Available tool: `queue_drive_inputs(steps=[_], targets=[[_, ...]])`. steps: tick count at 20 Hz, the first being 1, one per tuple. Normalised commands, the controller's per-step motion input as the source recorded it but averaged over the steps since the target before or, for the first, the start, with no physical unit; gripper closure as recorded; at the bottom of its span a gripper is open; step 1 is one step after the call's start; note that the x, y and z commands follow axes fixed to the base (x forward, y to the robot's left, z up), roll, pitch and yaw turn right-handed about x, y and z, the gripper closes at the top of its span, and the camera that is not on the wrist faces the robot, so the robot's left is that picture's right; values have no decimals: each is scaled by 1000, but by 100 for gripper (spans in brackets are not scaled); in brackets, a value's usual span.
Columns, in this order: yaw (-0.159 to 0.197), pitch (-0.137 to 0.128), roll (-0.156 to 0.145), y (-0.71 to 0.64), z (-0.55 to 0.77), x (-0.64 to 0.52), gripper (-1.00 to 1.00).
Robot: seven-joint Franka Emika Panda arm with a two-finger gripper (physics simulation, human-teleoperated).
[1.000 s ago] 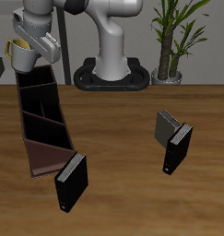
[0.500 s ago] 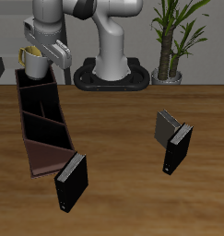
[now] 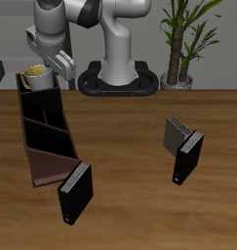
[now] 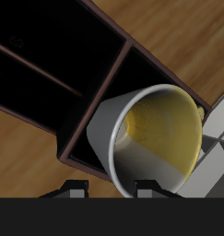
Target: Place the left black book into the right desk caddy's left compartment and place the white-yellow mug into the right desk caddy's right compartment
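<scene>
Below the spread-apart claw (image 3: 54, 59), the white-yellow mug (image 3: 33, 75) sits in the right compartment (image 4: 109, 88).

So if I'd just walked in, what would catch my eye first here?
Probably the white-yellow mug, sitting tilted in the far end section of the long dark desk caddy, with the gripper just above it. Next, the black book standing at the caddy's near end, then two more books standing apart.
</scene>
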Motion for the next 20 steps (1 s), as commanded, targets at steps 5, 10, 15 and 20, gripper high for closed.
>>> queue_drive_inputs(steps=[5,10,15,20], targets=[[-11,-8,-13,-31,97,23,-100],[26,-51,-15,22,308,-52,-100],[83,-64,-20,47,353,69,-100],[266,-1,54,193,95,494,-100]])
